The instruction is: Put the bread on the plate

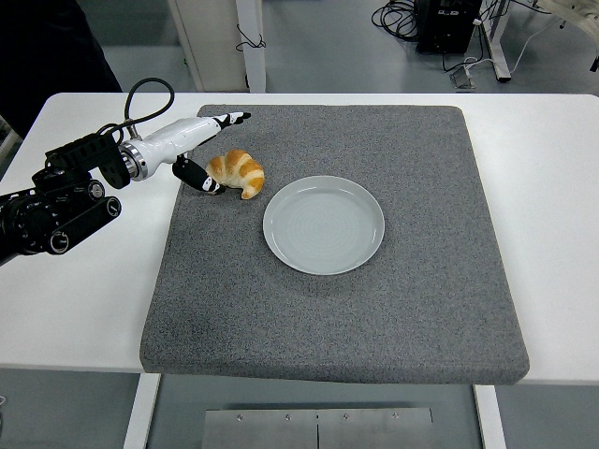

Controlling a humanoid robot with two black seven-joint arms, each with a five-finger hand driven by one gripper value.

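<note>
The left arm comes in over the desk's (pixel 84 309) left edge, and its robot hand (pixel 201 150) sits at the far-left corner of the grey mat (pixel 374 318), right beside the bread (pixel 238 173) — a golden croissant lying on the mat just left of the plate (pixel 324 224). The step in hand looks like the grasp itself: to do it well, the fingers should close across the croissant's thick middle rather than its tapered tips, with gentle pressure, since a soft pastry will crush or flake; then lift clear of the mat, carry it the short way right, and set it down near the plate's centre before letting go. As for the robot hand, it is spread fairly wide: the upper fingers (pixel 229 119) stretch out above and behind the croissant, apart from it, while a lower digit, probably the thumb, reaches to the croissant's left end and seems to touch it — though at this size contact is hard to confirm. It holds nothing yet. The white plate lies empty near the mat's middle, close to the bread but not touching it. The right arm is not in view.
</note>
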